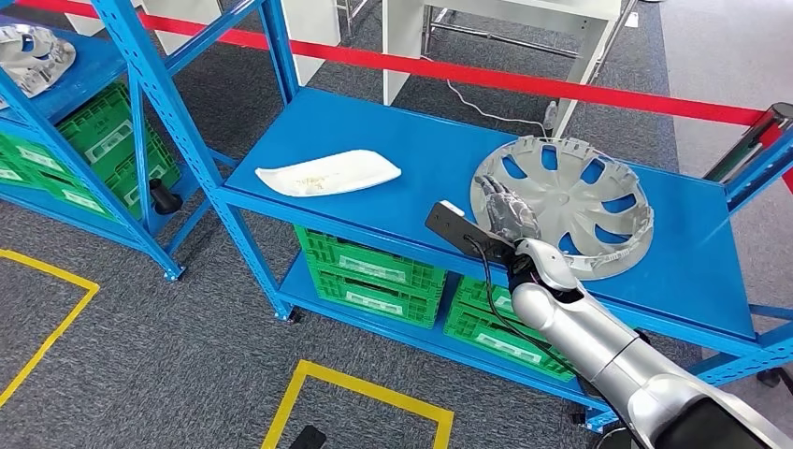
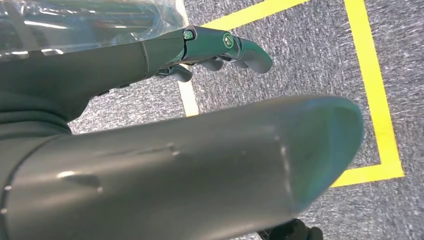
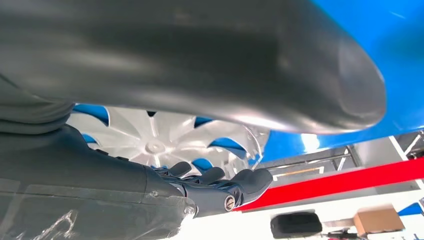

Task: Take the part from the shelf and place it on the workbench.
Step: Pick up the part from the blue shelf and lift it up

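A silver hubcap [image 1: 580, 201] lies flat on the right part of the blue shelf [image 1: 402, 131]. My right hand [image 1: 505, 210] reaches in from below and sits over the hubcap's near-left rim, fingers stretched out. In the right wrist view the hubcap [image 3: 155, 145] shows between the thick thumb and the dark fingers [image 3: 220, 186], which are spread and hold nothing. I cannot tell whether they touch the rim. My left hand [image 2: 200, 165] hangs above the carpet, its fingers [image 2: 225, 45] loosely bent and apart from the thumb, with nothing in it.
A flat white part [image 1: 327, 173] lies on the shelf left of the hubcap. Green crates [image 1: 374, 271] sit on the level below. A second rack at the left carries another hubcap [image 1: 28, 56] and crates. Red barrier tape [image 1: 468, 70] runs behind; yellow tape [image 1: 355, 383] marks the floor.
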